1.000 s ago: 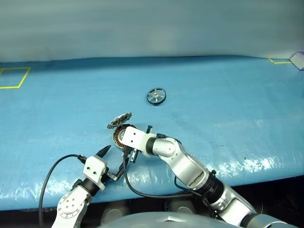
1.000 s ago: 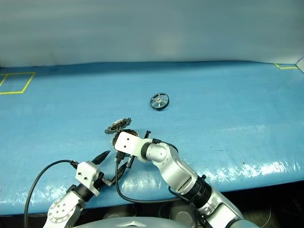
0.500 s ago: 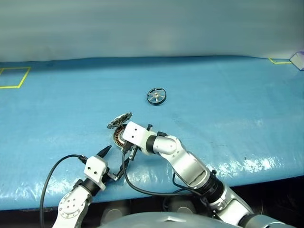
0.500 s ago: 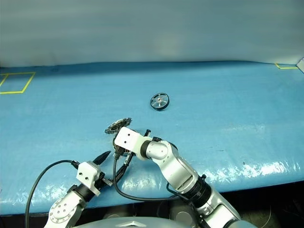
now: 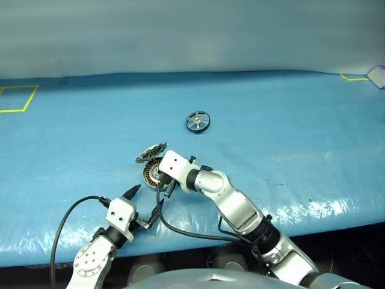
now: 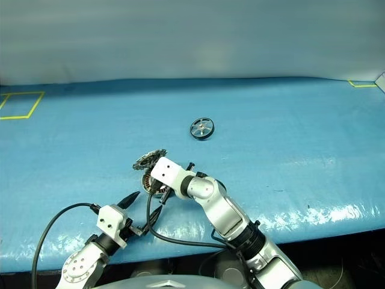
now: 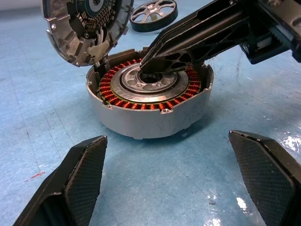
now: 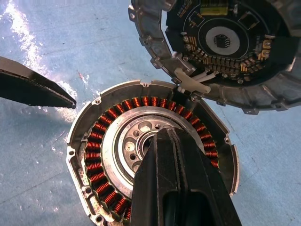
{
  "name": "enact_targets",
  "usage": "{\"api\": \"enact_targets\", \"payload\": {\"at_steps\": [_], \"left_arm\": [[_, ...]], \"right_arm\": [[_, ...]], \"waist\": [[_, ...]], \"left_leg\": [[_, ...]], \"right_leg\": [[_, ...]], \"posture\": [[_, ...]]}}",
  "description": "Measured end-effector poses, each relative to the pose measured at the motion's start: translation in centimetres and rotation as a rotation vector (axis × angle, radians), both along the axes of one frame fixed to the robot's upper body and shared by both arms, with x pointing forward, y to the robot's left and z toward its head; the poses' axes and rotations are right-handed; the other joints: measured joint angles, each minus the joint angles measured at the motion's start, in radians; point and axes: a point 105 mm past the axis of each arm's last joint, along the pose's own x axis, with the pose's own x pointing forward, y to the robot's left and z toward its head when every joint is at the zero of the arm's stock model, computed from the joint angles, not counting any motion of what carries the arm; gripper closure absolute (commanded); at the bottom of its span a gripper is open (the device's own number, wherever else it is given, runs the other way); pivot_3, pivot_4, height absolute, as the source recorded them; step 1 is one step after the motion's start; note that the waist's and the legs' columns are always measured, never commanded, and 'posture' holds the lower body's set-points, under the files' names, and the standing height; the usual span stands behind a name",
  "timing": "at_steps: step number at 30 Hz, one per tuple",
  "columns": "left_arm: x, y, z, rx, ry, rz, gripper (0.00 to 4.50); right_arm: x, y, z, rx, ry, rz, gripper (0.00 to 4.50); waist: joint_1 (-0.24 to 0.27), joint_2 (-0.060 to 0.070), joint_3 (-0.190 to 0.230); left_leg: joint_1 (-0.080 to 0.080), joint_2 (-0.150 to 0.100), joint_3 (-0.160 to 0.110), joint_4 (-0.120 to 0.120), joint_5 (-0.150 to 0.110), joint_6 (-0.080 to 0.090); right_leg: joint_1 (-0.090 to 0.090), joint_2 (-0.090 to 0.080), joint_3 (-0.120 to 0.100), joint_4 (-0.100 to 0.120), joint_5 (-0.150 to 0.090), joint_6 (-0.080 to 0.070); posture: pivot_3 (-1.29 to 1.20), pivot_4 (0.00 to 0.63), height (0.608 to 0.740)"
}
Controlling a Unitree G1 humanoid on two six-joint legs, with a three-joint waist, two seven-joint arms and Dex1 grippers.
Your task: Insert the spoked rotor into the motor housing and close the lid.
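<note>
Two arms reach over the blue worktop in the left eye view. The motor housing sits near the front edge, its lid standing tilted open at the housing's 11 o'clock. The right hand lies over the housing's open top, its black fingers pressed together and holding nothing. The left hand is at the housing's 7 o'clock, just short of it, fingers spread wide and empty. The spoked rotor lies flat on the worktop, well apart from the housing at its 1 o'clock. Yellow tape marks a square at the far left of the worktop.

Right eye view: the same layout, with the rotor alone in the middle of the worktop and both hands gathered at the housing.

Left wrist view: the left hand's two fingers stand far apart either side of the housing, touching nothing. The copper windings ring a silver centre bearing, and the closed tips of the right hand rest at the bearing's hole. The lid leans back on its hinge behind the housing, patterned inner face showing, and the rotor lies beyond it.

Right wrist view: the closed fingers point into the centre of the housing. One tip of the left hand lies just outside the housing's rim.
</note>
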Motion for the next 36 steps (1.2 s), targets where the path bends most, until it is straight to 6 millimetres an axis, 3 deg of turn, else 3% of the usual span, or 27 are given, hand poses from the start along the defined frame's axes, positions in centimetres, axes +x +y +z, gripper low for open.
{"api": "enact_targets", "payload": {"at_steps": [21, 31, 36], "left_arm": [[0.0, 0.0, 0.0, -0.001, -0.002, -0.001, 0.00], [0.1, -0.2, 0.0, -0.002, -0.002, -0.005, 0.00], [0.1, -0.2, 0.1, -0.003, -0.003, -0.004, 0.00]], "right_arm": [[-0.3, -0.1, -0.7, -0.014, 0.041, 0.007, 4.48], [-0.1, -0.2, 0.7, 0.069, 0.080, -0.013, 4.48], [0.0, 0.2, -0.8, 0.038, 0.107, -0.006, 4.48]], "waist": [[0.000, 0.000, -0.001], [0.000, 0.001, -0.001], [0.000, 0.001, 0.000]], "left_leg": [[0.004, 0.000, 0.000, 0.000, 0.000, 0.000], [0.004, 0.000, -0.001, 0.000, 0.000, 0.000], [0.004, 0.000, 0.000, 0.000, 0.000, 0.000]], "right_leg": [[0.004, 0.000, 0.000, 0.000, 0.000, 0.000], [0.004, 0.000, 0.000, 0.000, 0.000, 0.000], [0.004, -0.001, 0.000, -0.001, 0.000, 0.000]], "posture": [[0.00, 0.150, 0.740], [0.00, 0.150, 0.740], [0.00, 0.150, 0.740]]}}
